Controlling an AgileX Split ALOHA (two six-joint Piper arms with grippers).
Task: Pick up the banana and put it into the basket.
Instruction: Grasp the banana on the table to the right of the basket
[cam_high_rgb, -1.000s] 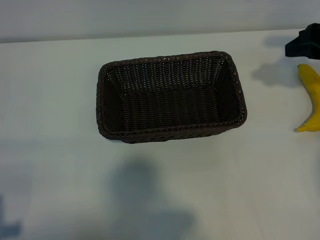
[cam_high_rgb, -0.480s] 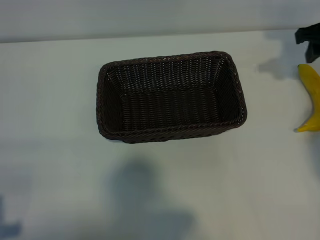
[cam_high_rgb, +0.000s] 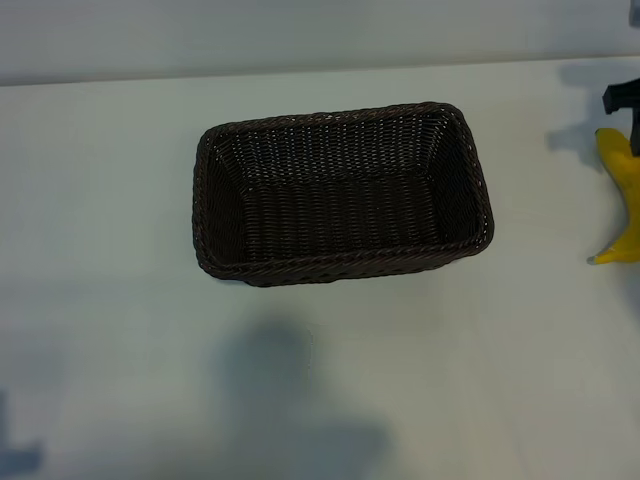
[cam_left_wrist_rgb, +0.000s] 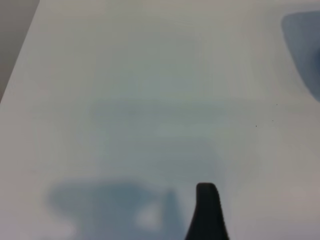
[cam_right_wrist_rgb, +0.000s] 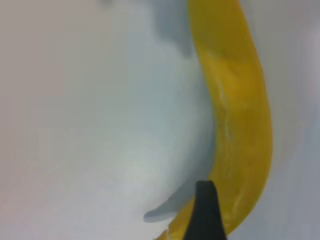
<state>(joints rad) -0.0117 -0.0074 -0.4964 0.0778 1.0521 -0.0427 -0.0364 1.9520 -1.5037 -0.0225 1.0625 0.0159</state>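
Right gripper (cam_high_rgb: 624, 108) spread wide, empty, poised over banana (cam_high_rgb: 622, 195) for grasp; basket (cam_high_rgb: 340, 258) well apart. Left gripper (cam_left_wrist_rgb: 207, 212) open, idle.

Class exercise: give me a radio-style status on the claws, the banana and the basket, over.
Right claw open, above banana. Left claw open, over bare table. Basket empty, path unobstructed.

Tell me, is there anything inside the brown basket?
No, the basket holds nothing; only its woven bottom shows. The near wall's inside face is hidden by the rim. The banana lies on the table off to its right.
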